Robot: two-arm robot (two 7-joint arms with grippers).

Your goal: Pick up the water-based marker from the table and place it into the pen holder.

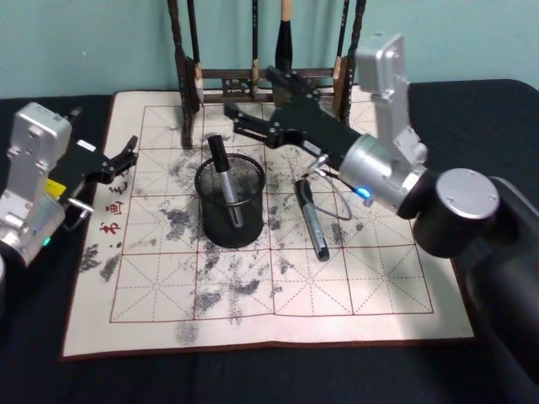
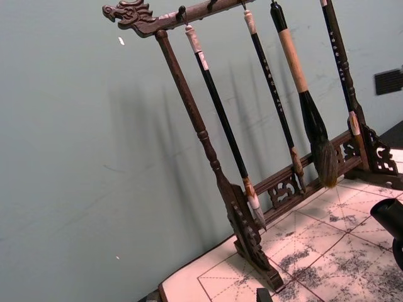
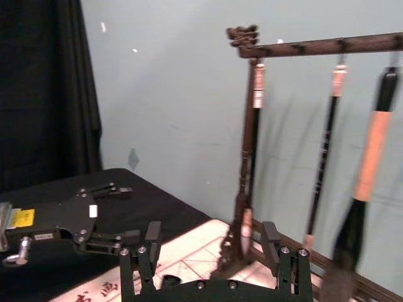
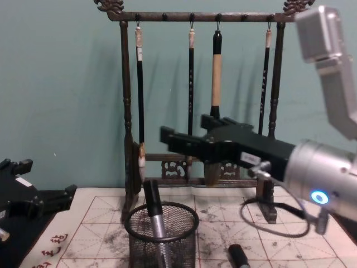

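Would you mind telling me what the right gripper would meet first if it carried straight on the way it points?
Most likely the brush rack's left post, with the brush hanging beside it: the open right gripper frames both in its wrist view. Depth is unclear. The left gripper rests aside.

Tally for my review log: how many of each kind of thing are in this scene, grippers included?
Pen holder: 1
Calligraphy mat: 1
Markers: 2, one standing in the holder, one lying on the mat
Brush rack: 1
Hanging brushes: 4
Grippers: 2, left gripper and right gripper, both open
Total: 11
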